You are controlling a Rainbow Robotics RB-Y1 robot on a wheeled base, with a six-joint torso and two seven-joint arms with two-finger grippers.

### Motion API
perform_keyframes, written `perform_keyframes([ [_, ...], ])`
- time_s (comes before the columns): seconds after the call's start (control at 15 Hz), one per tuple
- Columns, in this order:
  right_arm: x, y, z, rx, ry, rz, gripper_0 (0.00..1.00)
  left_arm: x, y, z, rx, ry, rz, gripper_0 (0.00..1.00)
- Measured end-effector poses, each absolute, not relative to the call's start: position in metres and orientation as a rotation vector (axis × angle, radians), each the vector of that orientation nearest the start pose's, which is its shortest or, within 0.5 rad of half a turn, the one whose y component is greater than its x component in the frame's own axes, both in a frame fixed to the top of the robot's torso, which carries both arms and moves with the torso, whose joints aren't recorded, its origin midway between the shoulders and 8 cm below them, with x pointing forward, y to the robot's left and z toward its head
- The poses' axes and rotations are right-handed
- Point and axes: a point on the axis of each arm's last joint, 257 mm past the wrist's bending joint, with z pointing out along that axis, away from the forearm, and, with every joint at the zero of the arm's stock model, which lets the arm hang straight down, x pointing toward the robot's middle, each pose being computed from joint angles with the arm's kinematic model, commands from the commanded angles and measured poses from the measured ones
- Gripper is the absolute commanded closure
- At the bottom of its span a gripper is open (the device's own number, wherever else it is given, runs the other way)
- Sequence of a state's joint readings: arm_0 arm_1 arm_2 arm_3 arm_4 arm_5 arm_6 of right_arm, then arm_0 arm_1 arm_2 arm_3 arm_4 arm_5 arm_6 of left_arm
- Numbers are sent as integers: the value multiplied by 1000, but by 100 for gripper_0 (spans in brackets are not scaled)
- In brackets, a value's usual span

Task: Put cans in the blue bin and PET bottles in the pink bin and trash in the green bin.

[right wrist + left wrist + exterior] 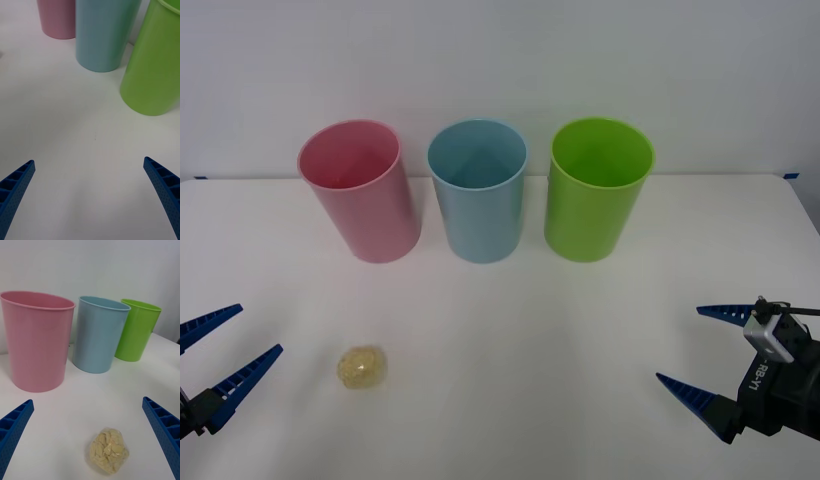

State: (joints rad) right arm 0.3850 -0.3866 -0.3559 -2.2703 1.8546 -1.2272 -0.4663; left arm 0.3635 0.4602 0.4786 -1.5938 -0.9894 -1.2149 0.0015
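While you plan the pick, log the positions view by view.

Front view. Three bins stand upright in a row at the far side of the white surface (510,340): pink bin (365,200) on the robot's left, blue bin (478,195) in the middle, green bin (595,195) on the right. Your item is the trash (362,367), a small roundish yellow-beige lump lying near the front-left, well short of the bins and roughly in line with the pink one. The left gripper (232,345) sits at the left edge, fingers spread and holding nothing, with the trash just to its right. The right gripper (685,348) waits at the lower right, likewise spread and empty, well apart from the trash. You should judge the left arm the nearer one by far.

Right wrist view. Both blue fingers (17,187) stand wide apart over bare surface; the green bin (153,71) is nearest, then blue (101,33), then pink (56,18).

Left wrist view. The trash (109,450) lies between the parted fingers (161,427), centred and close ahead, untouched. It looks like a wrinkled clear bag of pale flakes with no marked long axis, so you need no particular wrist turn. The green bin (137,330) stands farthest, past pink (37,341) and blue (98,333), so the carry would cross the whole row.
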Motion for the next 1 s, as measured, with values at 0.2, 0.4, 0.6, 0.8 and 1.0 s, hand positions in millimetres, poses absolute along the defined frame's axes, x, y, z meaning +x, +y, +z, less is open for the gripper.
perform_keyframes([
  [0.2, 335, -233, -214, -1018, 1842, 242, 0, 338, 336, -204, 480, 1549, -583, 0],
  [0.4, 335, -233, -214, -1018, 1842, 242, 0, 338, 336, -204, 480, 1549, -583, 0],
  [0.6, 335, -233, -214, -1018, 1842, 242, 0, 338, 336, -204, 480, 1549, -583, 0],
  [0.8, 335, -233, -214, -1018, 1842, 241, 0, 330, 344, -229, 454, 1636, -581, 0],
  [1.0, 335, -233, -214, -1018, 1842, 241, 0, 327, 345, -238, 446, 1681, -582, 0],
])
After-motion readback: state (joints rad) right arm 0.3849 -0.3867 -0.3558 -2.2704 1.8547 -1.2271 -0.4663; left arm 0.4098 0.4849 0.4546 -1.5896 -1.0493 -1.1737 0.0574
